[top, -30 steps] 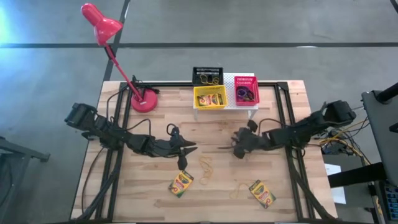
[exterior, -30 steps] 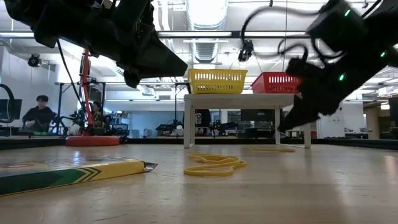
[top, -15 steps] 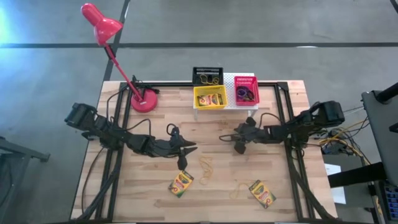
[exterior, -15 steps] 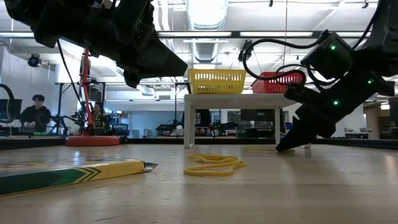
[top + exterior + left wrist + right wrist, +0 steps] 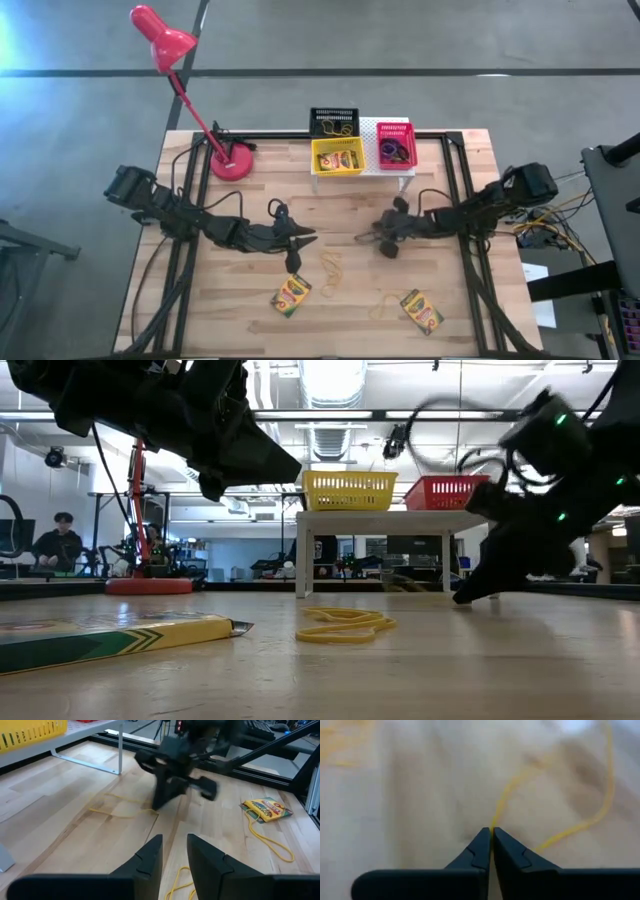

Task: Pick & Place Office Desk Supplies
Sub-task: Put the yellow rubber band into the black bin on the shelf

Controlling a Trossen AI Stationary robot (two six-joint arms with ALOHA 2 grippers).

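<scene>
supplies are partly sorted: a crayon box (image 5: 338, 159) sits in your yellow basket (image 5: 337, 170), rings in the pink one (image 5: 396, 146). going left to right, the left gripper (image 5: 303, 238) hovers slightly parted and empty, then two boxes (image 5: 291, 295) and loose bands (image 5: 331, 268) remain on the table; the right gripper (image 5: 491, 836) is clenched on a band (image 5: 506, 800) near mid-table.

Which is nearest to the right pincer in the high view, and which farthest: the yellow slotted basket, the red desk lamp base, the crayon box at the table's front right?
From the right pincer:
1. Yellow slotted basket, on the riser behind.
2. Crayon box, front right.
3. Red desk lamp base, far back left.
</scene>
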